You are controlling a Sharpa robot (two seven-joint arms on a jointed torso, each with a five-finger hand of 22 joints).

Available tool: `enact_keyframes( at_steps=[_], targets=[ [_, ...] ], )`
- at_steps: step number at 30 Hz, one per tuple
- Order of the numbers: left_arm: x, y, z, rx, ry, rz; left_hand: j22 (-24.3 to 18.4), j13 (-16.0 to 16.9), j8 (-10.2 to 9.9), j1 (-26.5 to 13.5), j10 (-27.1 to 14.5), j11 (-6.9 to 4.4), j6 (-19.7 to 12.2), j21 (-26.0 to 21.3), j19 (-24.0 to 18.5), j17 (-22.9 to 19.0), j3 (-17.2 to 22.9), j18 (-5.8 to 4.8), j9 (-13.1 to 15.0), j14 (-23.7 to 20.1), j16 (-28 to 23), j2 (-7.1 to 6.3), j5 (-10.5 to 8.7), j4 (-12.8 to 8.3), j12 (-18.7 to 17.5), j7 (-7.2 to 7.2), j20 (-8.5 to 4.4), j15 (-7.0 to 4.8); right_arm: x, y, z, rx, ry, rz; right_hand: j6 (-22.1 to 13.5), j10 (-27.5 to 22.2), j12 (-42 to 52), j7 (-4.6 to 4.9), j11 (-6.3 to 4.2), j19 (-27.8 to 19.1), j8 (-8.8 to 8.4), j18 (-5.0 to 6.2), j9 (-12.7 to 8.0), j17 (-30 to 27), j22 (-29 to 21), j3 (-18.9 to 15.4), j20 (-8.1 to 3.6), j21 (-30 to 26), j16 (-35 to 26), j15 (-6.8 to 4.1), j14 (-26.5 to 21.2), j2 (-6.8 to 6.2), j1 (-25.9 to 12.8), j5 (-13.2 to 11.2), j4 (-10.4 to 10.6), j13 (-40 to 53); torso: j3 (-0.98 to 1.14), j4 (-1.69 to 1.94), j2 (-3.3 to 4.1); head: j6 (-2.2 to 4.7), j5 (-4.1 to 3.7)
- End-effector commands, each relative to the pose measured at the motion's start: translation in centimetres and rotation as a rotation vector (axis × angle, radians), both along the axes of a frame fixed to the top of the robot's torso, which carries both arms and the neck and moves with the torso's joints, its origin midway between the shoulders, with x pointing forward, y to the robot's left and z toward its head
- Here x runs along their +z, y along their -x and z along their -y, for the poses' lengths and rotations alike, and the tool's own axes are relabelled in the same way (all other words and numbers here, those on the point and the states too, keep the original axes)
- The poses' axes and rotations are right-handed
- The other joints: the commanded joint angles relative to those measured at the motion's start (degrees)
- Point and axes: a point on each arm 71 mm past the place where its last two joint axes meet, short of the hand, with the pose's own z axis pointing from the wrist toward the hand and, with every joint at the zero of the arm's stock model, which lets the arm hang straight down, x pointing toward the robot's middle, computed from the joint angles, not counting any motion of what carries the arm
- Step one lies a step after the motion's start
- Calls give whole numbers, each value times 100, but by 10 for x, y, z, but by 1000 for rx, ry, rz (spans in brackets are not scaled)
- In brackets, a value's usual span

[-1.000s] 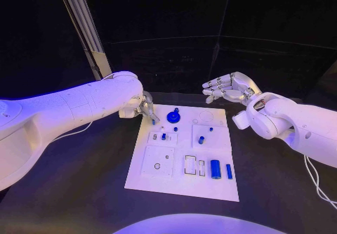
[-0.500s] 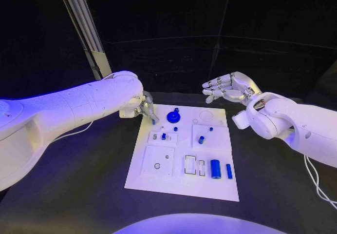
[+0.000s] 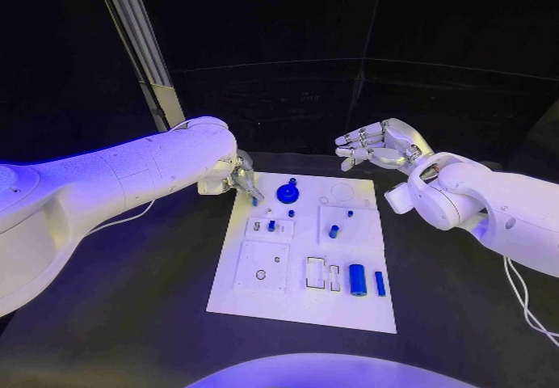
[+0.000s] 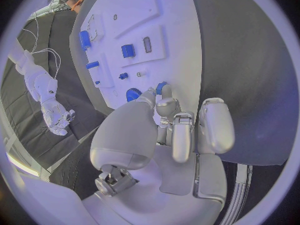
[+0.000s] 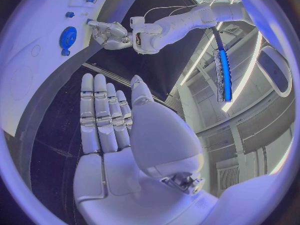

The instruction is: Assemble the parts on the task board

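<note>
The white task board (image 3: pixel 274 287) lies in the middle of the black table. On it are a blue gear (image 3: pixel 287 193), a small blue block (image 3: pixel 271 225), a short peg (image 3: pixel 334 231), a large blue cylinder (image 3: pixel 358 280) and a thin blue bar (image 3: pixel 380 282). My left hand (image 3: pixel 237 179) hovers at the board's far left corner. Its fingertips pinch a small blue part (image 4: pixel 161 88) just above the board (image 4: pixel 181 45), beside the gear (image 4: pixel 133 94). My right hand (image 3: pixel 377 145) hangs above the table past the board's far right corner, fingers spread and holding nothing; its palm (image 5: pixel 112 130) faces the board.
A pale upright post (image 3: pixel 145 56) stands behind the left arm. Recessed slots (image 3: pixel 316 272) and a square plate (image 3: pixel 263 267) mark the board's near half. Bare black table (image 3: pixel 128 307) lies on both sides of the board.
The left hand with its small blue part has shifted only a touch over the board's far left corner. The right hand has stayed where it was.
</note>
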Motion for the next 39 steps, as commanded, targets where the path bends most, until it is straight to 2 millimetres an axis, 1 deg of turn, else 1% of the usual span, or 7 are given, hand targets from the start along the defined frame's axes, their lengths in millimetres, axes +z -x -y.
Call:
enact_keyframes(
  at_steps=[1,12,14,15,20,29,39],
  targets=[
    [1,0,1,-8,12,-11,-1,-13,-36,172,12,-25,-5,2,33,1510,157,51,-11,585,18,74,35,-81,-4,-34,-25,-50,2,0,-2,13,-3,5,-35,-48,6,6,12,-3,-24,16,-4,-9,-5,0,25,-34,-33,-13,-42,44,-24,38,-20,-9,-1,3,-2,2,-1],
    [0,1,2,-15,22,-23,17,-83,-110,644,-32,-26,-86,-4,32,1510,1171,49,-30,585,18,29,183,-483,-91,-19,-48,-60,1,0,-2,15,-3,4,-36,-49,7,7,12,-2,-24,16,-4,-9,-6,1,26,-36,-33,-12,-42,45,-25,44,-20,-10,1,0,-5,-7,11],
    [0,1,2,-14,30,-24,12,-112,-114,630,-38,0,-107,-15,28,1510,1567,52,-23,585,18,-72,263,-572,-123,22,-41,-42,1,0,-2,16,-3,4,-36,-49,8,7,12,-2,-24,16,-4,-9,-6,1,26,-36,-33,-12,-42,45,-25,45,-20,-10,1,-1,-6,-3,11],
    [0,1,2,-14,35,-26,22,-140,-81,452,-18,18,-98,-17,28,1510,2144,52,10,585,18,-246,323,-646,-141,73,-12,-28,1,0,-2,16,-3,3,-36,-49,8,7,12,-2,-24,16,-4,-9,-6,1,26,-36,-33,-12,-42,45,-25,45,-20,-10,0,0,-5,-2,11],
    [0,2,1,-10,63,-25,40,-172,-2,154,8,20,-113,-19,28,1510,2843,50,85,585,18,-482,389,-832,-153,51,5,-1,1,0,-2,16,-3,3,-37,-50,9,6,12,-2,-24,16,-4,-9,-7,4,26,-37,-33,-13,-43,47,-23,53,-21,-11,1,5,-10,7,12],
    [4,6,-6,10,134,30,86,-126,152,-189,103,5,-65,-1,43,1510,3362,43,210,585,18,-677,751,-1089,-107,18,3,-15,1,0,-1,14,-2,2,-38,-51,10,6,12,-1,-23,16,-4,-9,-8,6,26,-39,-32,-13,-43,49,-21,63,-22,-12,1,15,-20,20,16],
    [9,29,-11,-15,232,103,188,-121,201,-310,189,-23,-2,68,80,1510,3532,24,253,585,18,-801,876,-1255,-96,-10,-11,-31,0,-1,1,10,0,1,-39,-53,11,6,12,0,-23,16,-3,-10,-9,9,26,-41,-32,-13,-43,50,-20,75,-22,-13,-2,21,-17,34,37]
  ],
)
